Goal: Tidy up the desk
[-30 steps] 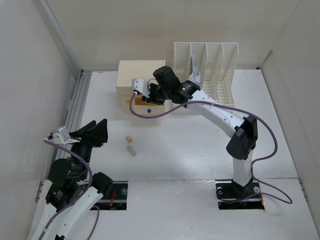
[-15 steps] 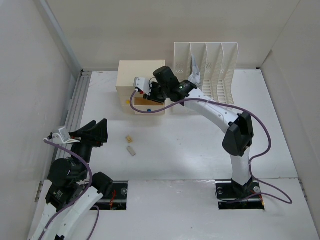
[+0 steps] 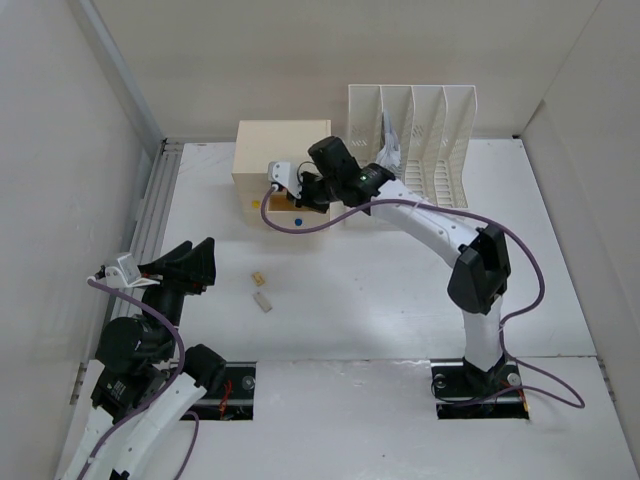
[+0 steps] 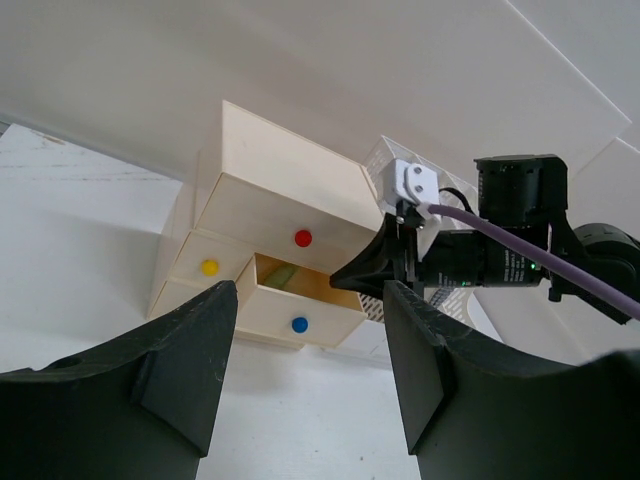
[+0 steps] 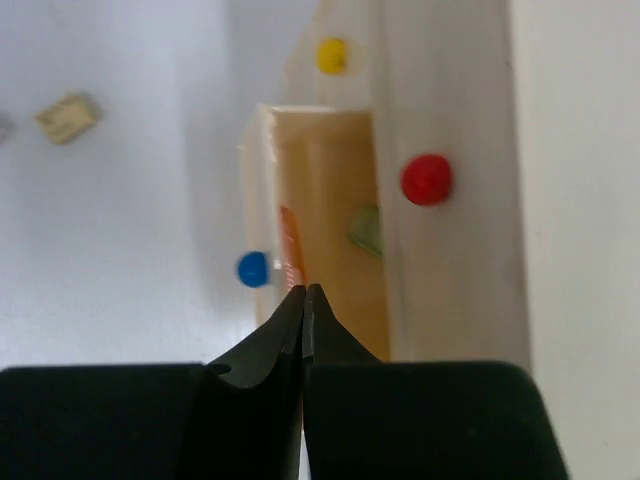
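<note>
The step in hand is judged to be pushing in the pulled-out cream drawer [image 4: 322, 310] of the small cream plastic drawer box [image 4: 265, 175], which lies directly below and ahead of the right gripper [image 5: 303, 290]. To be done well, the tips should be lowered against the drawer front, beside the blue round knob [image 5: 253, 268] just left of them. Pressure should be applied square to the front, so the light box is not skewed or slid across the large flat white desk [image 3: 380, 290] spread beneath both grippers. The red round knob [image 5: 427, 180], ahead and right of the tips, should be cleared.

The right gripper's jaws are seen pressed fully together, w/ nothing visible between them. An orange strip [image 5: 290, 240] and a green piece [image 5: 366, 228] lie inside the drawer just ahead of the tips. Whether the tips touch the drawer rim cannot be told, the wrist view being at a slant.

The left gripper [image 4: 308, 290] is held well back from the box, jaws partly apart, nothing held or touched. A small tan block [image 3: 258, 277] and a small greyish block [image 3: 264, 301] lie on the desk between it and the box, not yet tidied.
</note>
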You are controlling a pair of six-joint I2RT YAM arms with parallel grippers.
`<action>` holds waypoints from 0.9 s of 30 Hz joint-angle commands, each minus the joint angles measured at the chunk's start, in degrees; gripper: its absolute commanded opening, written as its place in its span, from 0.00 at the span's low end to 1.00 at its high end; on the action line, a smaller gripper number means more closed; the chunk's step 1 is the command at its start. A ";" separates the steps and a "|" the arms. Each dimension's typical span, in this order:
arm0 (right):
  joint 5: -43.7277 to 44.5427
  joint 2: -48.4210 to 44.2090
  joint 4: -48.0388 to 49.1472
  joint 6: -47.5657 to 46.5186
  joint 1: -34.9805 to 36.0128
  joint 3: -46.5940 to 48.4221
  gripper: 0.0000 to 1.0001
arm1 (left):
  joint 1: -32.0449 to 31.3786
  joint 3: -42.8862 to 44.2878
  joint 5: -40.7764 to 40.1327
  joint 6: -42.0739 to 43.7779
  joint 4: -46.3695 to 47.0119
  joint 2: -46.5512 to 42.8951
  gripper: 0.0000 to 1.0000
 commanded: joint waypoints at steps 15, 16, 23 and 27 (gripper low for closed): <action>-2.79 4.53 -1.68 2.56 0.49 -1.20 0.00 | 0.25 -0.07 -0.43 -0.07 2.11 -0.62 0.57; 0.20 5.05 2.14 3.97 0.49 -2.43 0.00 | 0.25 -0.07 -0.43 -0.07 2.11 -0.62 0.57; 25.86 2.51 22.79 7.85 2.51 -11.66 0.00 | 0.25 -0.07 -0.43 -0.07 2.11 -0.09 0.57; 35.46 4.35 26.00 8.46 3.04 -10.45 0.00 | 0.25 -0.60 0.62 -1.20 2.63 0.43 0.57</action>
